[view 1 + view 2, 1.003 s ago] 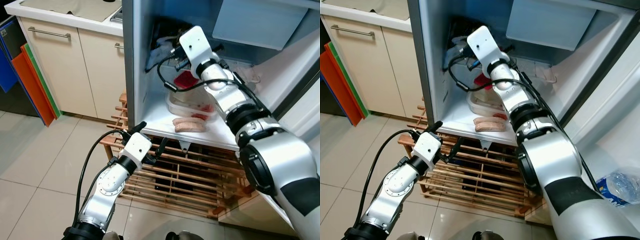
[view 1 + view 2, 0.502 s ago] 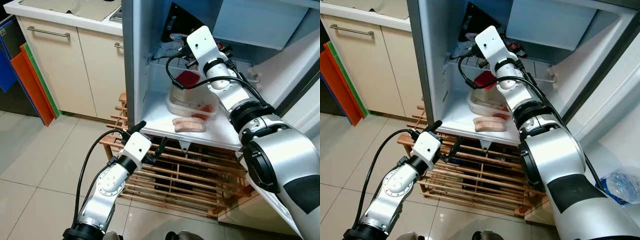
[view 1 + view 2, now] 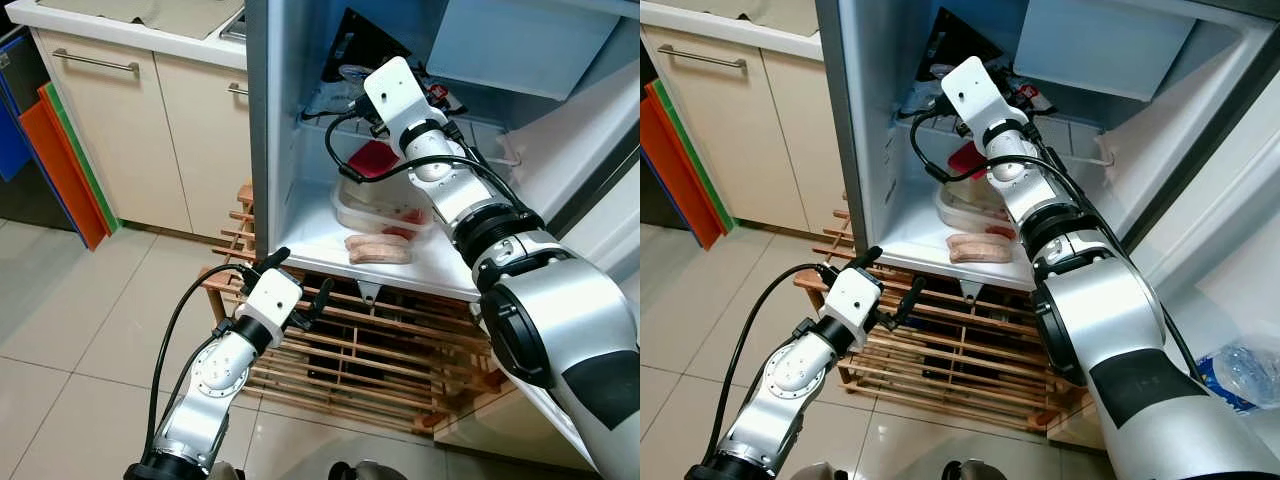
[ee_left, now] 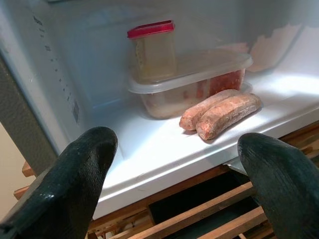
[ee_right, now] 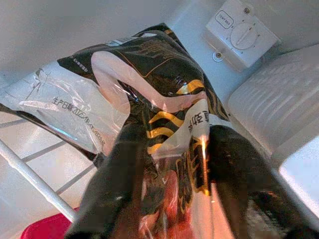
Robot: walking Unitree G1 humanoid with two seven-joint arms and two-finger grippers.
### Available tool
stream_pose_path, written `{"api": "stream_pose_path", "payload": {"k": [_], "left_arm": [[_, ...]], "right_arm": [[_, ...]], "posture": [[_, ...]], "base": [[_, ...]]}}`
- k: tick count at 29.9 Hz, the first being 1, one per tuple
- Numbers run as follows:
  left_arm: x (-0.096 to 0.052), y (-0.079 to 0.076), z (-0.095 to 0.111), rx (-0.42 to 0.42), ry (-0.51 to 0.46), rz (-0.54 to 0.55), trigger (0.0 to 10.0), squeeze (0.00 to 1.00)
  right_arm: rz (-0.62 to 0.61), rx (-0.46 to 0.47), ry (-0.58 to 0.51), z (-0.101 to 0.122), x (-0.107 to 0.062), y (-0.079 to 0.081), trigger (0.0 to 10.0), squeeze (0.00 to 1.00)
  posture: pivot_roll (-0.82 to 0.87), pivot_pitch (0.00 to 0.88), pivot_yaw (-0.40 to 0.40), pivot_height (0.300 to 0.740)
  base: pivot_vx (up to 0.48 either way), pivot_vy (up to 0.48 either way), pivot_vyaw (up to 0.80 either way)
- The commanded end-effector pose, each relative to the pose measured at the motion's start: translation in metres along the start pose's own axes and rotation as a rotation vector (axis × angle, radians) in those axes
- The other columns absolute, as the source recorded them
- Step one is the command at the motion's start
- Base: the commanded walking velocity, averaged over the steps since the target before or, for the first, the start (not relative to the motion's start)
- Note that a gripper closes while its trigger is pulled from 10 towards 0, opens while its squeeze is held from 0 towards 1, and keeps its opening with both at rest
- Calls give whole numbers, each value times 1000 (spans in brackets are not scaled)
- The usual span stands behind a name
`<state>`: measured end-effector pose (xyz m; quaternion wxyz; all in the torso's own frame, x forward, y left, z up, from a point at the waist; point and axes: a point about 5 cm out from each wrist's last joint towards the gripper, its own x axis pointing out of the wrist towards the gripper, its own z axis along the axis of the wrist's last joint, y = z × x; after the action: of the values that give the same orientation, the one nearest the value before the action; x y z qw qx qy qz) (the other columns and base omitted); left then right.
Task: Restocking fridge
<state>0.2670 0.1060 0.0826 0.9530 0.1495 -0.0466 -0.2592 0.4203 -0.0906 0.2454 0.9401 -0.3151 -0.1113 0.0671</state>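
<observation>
**Packet going onto upper fridge shelf**

Right gripper (image 5: 169, 164) inside the fridge (image 3: 275, 120), fingers clamped on a black-and-gold snack packet (image 5: 149, 99), held over the wire shelf (image 5: 30, 174) near the thermostat dial (image 5: 242, 35). Not yet released; placement looks close to done.

Bottom shelf (image 4: 164, 149) already stocked: two sausages (image 4: 222, 113) lying loose, touching a lidded clear tub (image 4: 192, 82) with reddish contents, unclear what. A red-capped jar (image 4: 152, 50) stands on the tub.

Left gripper (image 3: 290, 285) hangs below the fridge, fingers apart, empty.

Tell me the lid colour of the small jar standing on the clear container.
Red lid, clearest in the left wrist view.
</observation>
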Motion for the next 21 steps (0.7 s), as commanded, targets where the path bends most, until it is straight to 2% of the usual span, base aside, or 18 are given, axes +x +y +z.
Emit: {"api": "stream_pose_path", "payload": {"k": [1, 7, 8, 9, 10, 15, 21], "left_arm": [[3, -2, 5, 10, -11, -7, 10000, 0], [3, -2, 5, 13, -7, -3, 10000, 0], [3, -2, 5, 13, -7, -3, 10000, 0], [3, -2, 4, 13, -7, -3, 10000, 0], [4, -2, 5, 13, -8, 3, 10000, 0], [6, 0, 5, 17, -7, 9, 10000, 0], [8, 2, 5, 24, -9, 8, 10000, 0]], "right_arm": [[-20, -33, -13, -1, 0, -6, 10000, 1000], [-97, -193, -153, 23, 3, -13, 10000, 1000], [-97, -193, -153, 23, 3, -13, 10000, 1000], [-123, -208, -183, 28, 4, -15, 10000, 1000], [-168, -229, -261, 41, 4, -20, 10000, 1000], [-208, -230, -355, 51, 2, -20, 10000, 1000], [-207, -222, -391, 51, -1, -16, 10000, 1000]], "posture": [[142, 67, -142, 740], [146, 60, -145, 740], [146, 60, -145, 740], [147, 57, -145, 740], [146, 50, -145, 740], [143, 38, -144, 740], [133, 24, -140, 740]], "base": [[0, 0, 0], [0, 0, 0], [0, 0, 0], [0, 0, 0], [0, 0, 0], [0, 0, 0], [0, 0, 0]]}}
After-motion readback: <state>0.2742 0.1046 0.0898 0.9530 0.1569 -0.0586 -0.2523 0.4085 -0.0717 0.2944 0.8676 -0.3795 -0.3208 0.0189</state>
